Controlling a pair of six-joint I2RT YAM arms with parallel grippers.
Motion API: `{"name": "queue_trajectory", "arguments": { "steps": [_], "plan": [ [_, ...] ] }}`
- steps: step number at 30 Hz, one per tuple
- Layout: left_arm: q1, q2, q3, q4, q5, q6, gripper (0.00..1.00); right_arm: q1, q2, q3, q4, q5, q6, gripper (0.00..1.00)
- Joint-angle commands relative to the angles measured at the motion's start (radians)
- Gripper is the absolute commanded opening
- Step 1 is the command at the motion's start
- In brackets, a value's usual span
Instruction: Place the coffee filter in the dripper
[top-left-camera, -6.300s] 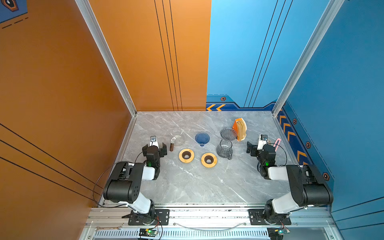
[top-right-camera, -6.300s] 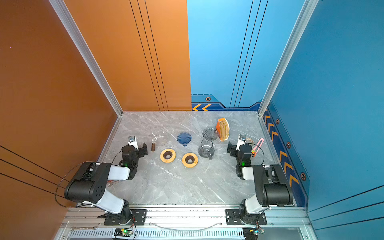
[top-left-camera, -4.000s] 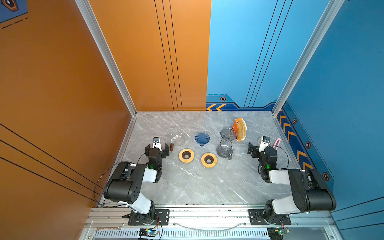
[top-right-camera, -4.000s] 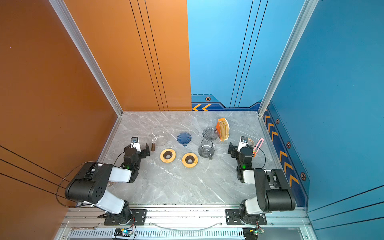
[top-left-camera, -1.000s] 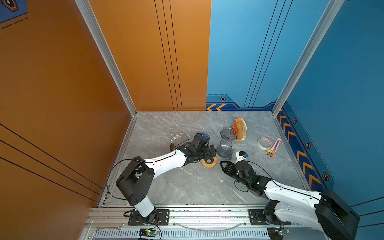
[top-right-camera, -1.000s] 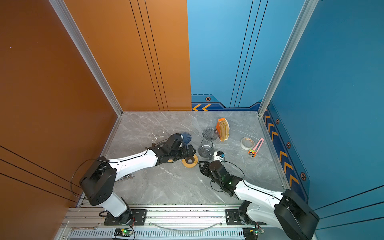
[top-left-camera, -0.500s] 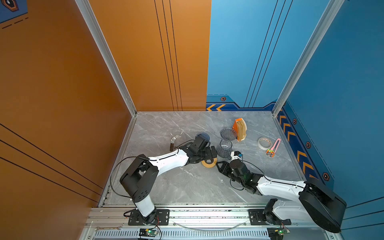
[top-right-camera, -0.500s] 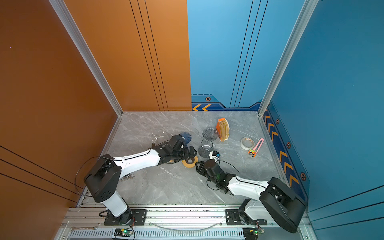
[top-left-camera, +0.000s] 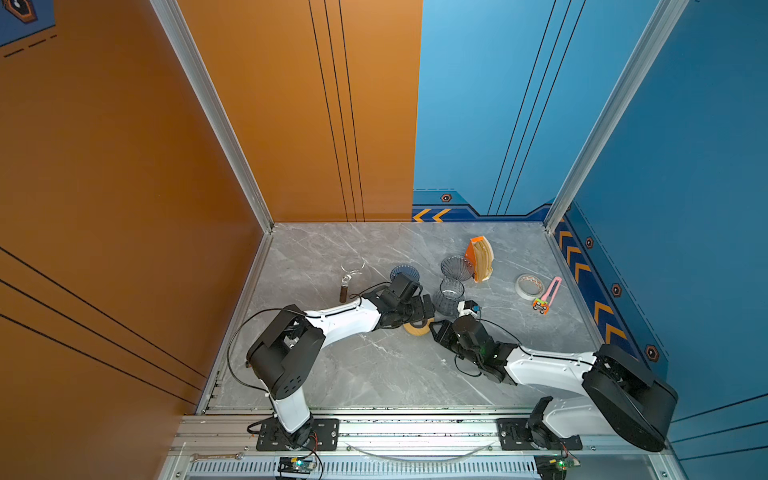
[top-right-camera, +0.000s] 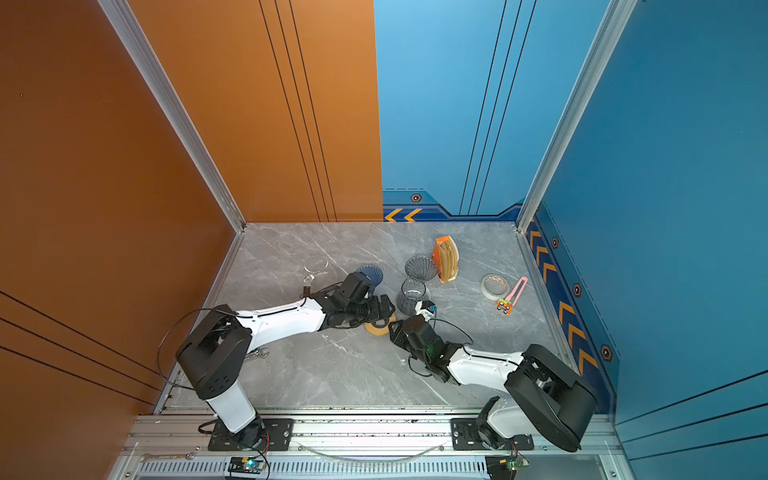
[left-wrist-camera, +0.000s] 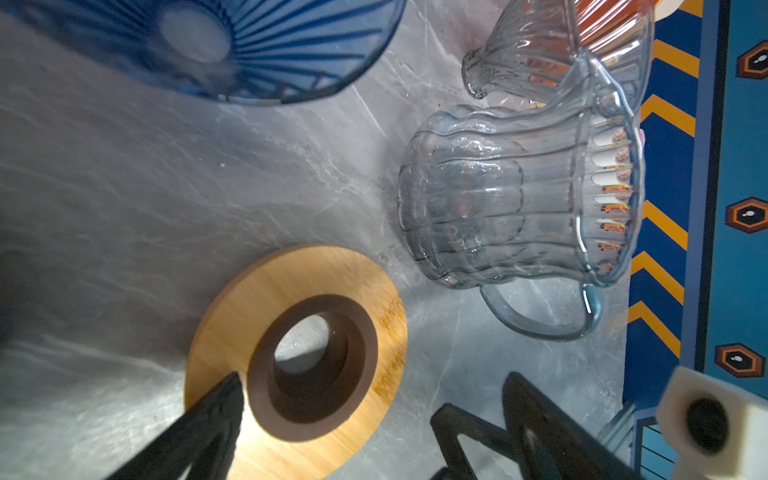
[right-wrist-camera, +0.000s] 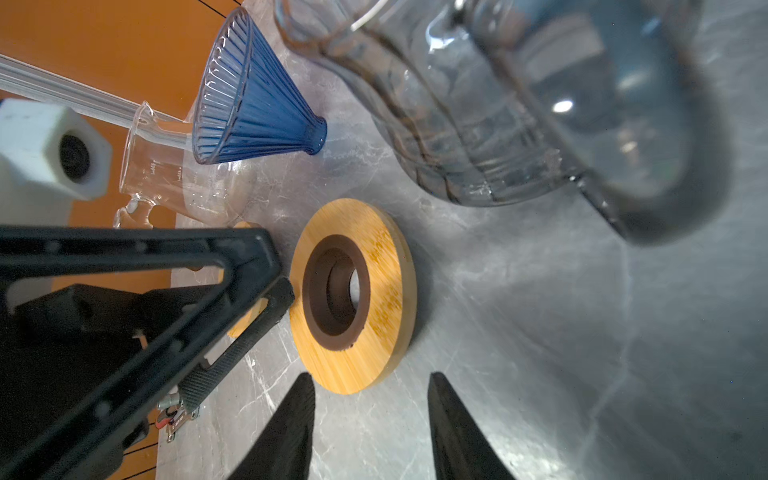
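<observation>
In both top views, shows left gripper (top-left-camera: 428, 308) spread wide at wooden ring (top-left-camera: 415, 330), right gripper (top-left-camera: 435, 329) parted just beside it, both empty. Shows coffee filter (top-left-camera: 484, 258) standing in orange holder (top-left-camera: 471, 249), just beside clear dripper (top-left-camera: 456, 267). In left wrist view, shows one fingertip over ring. In right wrist view, shows parted jaws facing ring.

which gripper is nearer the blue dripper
Left: the left gripper sits close beside the blue dripper; the right gripper is farther, across the wooden ring from it.
</observation>
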Motion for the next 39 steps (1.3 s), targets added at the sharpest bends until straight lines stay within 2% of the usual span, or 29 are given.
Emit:
{"name": "queue_trajectory", "arguments": {
  "steps": [1, 17, 39],
  "plan": [
    [-0.001, 0.012, 0.023, 0.002, 0.002, -0.008, 0.98, 0.004, 0.031, 0.034, 0.031, 0.026, 0.005, 0.43],
    [0.003, 0.004, 0.003, -0.009, -0.051, 0.001, 0.98, -0.006, 0.094, 0.063, 0.019, 0.041, 0.006, 0.41],
    [0.019, 0.048, -0.011, 0.019, -0.032, 0.001, 0.98, -0.037, 0.176, 0.063, 0.107, 0.008, -0.002, 0.39]
  ]
}}
